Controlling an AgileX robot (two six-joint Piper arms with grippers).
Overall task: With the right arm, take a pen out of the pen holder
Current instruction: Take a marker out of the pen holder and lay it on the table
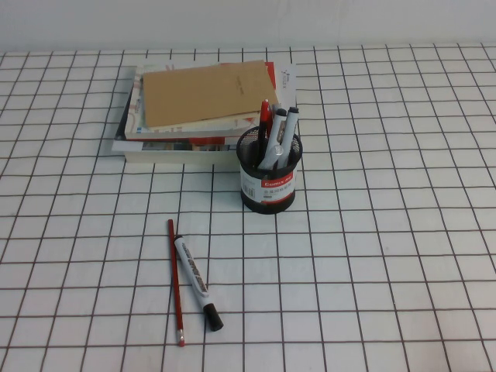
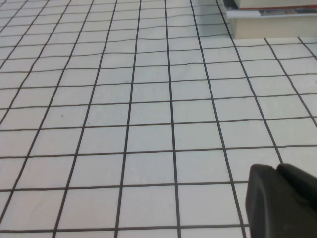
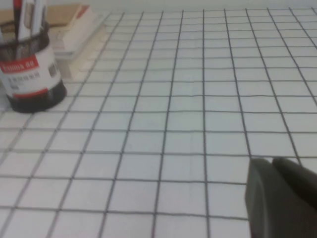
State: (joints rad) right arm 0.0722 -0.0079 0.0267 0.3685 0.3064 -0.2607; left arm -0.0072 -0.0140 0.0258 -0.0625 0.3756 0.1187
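A black mesh pen holder with a white and red label stands mid-table, holding a red pen and grey markers. Neither arm shows in the high view. In the right wrist view the pen holder stands well away from my right gripper, whose dark fingers are pressed together with nothing between them, low over the checked cloth. My left gripper is also shut and holds nothing, above bare cloth.
A stack of books topped by a brown envelope lies just behind the holder, and its edge shows in the left wrist view. A loose marker and a red pencil lie on the cloth in front of the holder.
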